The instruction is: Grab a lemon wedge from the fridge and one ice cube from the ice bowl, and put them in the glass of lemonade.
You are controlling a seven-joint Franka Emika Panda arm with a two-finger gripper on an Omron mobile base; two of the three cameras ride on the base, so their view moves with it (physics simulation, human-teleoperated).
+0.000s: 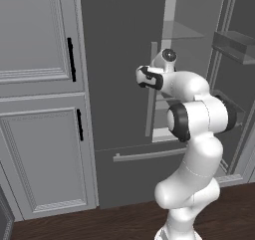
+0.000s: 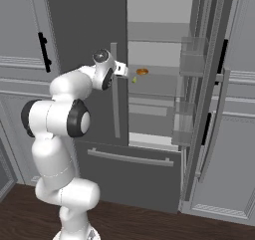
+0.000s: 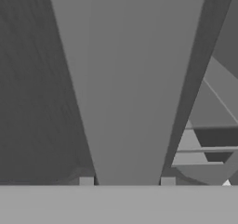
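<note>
The fridge [image 1: 119,60] is tall and dark grey; its left door is closed and its right door [image 2: 199,84] stands swung open. My gripper [image 2: 121,69] is at the left door's long light grey handle [image 2: 115,109], at about upper-shelf height. In the hand view the handle [image 3: 128,79] runs up between the two fingertips [image 3: 86,181], and my gripper [image 3: 126,181] is shut on it. A small yellow lemon wedge [image 2: 134,79] lies on a shelf inside the open fridge. The ice bowl and the glass of lemonade are out of view.
An orange item [image 2: 142,71] sits on the same shelf as the wedge. Clear door bins [image 2: 191,60] hang on the open right door. The bottom drawer handle [image 1: 149,154] runs below. Pale panelled cabinets [image 1: 40,84] flank the fridge on the left.
</note>
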